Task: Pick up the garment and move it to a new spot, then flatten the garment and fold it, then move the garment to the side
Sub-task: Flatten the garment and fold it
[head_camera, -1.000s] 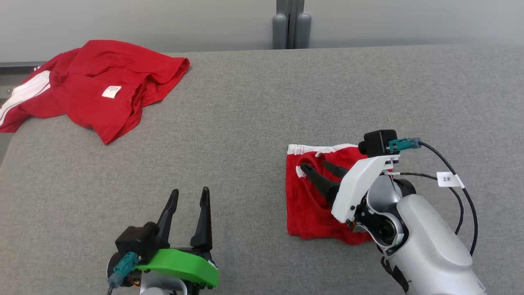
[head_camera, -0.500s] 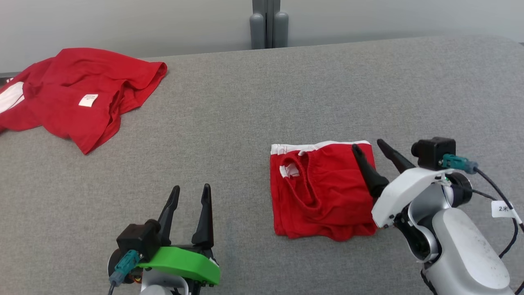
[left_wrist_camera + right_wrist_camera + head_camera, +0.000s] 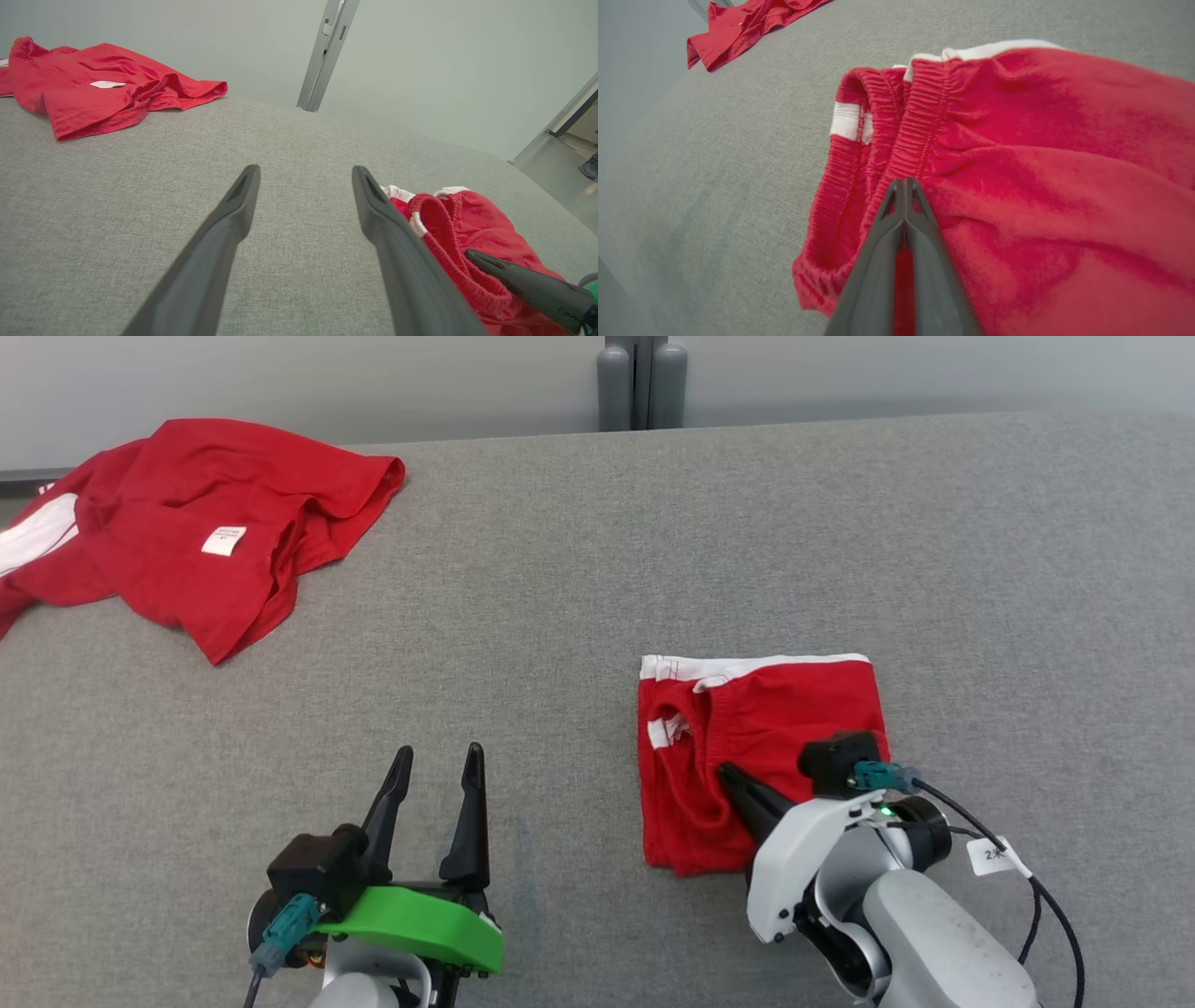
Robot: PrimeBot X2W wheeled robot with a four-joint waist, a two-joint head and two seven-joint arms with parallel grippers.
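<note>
The right gripper's (image 3: 904, 182) fingers were pressed together, tips at the folded red garment (image 3: 784, 709) beside its waistband edge. The left gripper (image 3: 437, 758) stood spread over the grey surface (image 3: 560, 616), with open room around it. Another red cloth (image 3: 205, 513) lay far-left.

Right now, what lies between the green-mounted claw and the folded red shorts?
Nothing: only bare grey surface separates the left gripper from the shorts, as the head view shows.
</note>
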